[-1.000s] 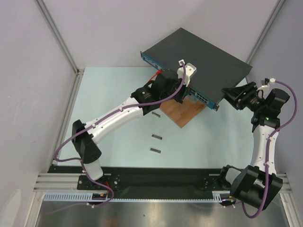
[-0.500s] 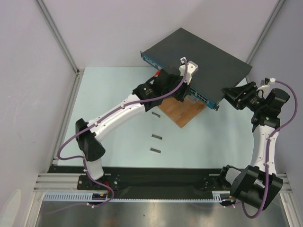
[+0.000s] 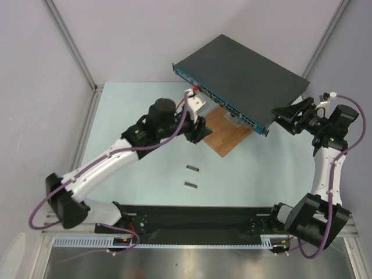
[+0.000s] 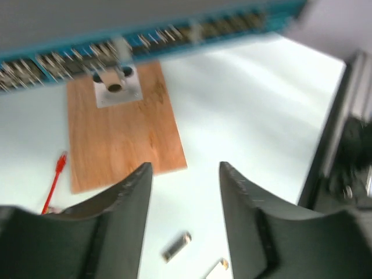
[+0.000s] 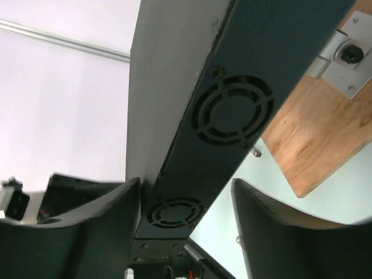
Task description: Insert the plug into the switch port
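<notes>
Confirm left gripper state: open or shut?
Open. On the left gripper, the jaws stand well apart in the wrist view, nothing between them.

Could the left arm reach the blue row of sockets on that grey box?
Probably yes: the left gripper is open and faces the switch, whose blue front shows unobstructed; only the flat wooden board lies beneath the path.

White arms (image 3: 110, 163), black fingers (image 4: 116, 221), purple cables (image 3: 361, 125)
</notes>
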Controlling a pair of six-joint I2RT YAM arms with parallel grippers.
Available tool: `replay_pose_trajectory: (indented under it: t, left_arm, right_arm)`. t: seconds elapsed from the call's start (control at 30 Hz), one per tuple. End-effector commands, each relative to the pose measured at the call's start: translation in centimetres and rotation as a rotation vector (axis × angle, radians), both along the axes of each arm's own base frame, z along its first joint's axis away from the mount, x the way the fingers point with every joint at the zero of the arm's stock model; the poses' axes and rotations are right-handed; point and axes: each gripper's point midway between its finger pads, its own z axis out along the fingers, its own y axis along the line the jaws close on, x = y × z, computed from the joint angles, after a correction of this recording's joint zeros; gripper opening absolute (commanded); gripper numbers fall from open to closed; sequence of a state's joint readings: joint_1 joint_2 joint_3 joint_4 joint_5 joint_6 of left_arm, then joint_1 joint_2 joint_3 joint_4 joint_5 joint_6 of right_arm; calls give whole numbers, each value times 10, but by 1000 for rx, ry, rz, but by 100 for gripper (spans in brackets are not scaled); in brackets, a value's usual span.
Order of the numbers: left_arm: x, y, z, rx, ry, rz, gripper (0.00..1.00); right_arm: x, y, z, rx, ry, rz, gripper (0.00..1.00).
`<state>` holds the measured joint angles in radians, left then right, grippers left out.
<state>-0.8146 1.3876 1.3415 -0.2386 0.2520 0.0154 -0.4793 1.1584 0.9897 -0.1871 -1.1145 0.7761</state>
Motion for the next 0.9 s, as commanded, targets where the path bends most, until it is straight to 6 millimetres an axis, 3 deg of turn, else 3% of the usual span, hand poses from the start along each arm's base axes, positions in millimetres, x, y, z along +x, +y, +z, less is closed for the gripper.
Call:
replay_pose_trajectory:
  t: [0.0, 0.07, 0.1, 0.2, 0.4, 0.6, 0.67, 0.73, 0.77, 0.87]
  left_arm:
    - [-46, 24, -4, 45, -84, -171, 56]
    - [-64, 40, -41, 143, -78, -235, 63]
    - [-71, 46, -51, 170, -75, -258, 66]
    - [-98, 66, -88, 295, -67, -379, 75]
    - [-113, 94, -147, 515, -55, -512, 84]
    - [-100, 94, -193, 672, -158, -510, 80]
    - [-103, 90, -209, 700, -179, -551, 74]
    - [-103, 85, -218, 711, -226, -590, 68]
    - [-101, 83, -222, 714, -236, -596, 68]
    - [-97, 78, -237, 730, -252, -616, 65]
  right_arm:
    - [1, -7, -4, -71, -52, 16, 81]
    - [-2, -9, -5, -78, -52, 13, 88]
    - [-4, -10, -3, -83, -56, 11, 99]
    - [-8, -13, -1, -85, -66, 18, 100]
    - [-23, -25, 8, -114, -83, 7, 100]
    - [-43, -44, 18, -186, -134, -37, 100]
    - [-48, -46, 26, -199, -129, -42, 100]
    - [-51, -47, 22, -233, -115, -31, 100]
    - [-52, -47, 32, -279, -144, -24, 100]
    - [-51, -50, 21, -384, -78, -32, 100]
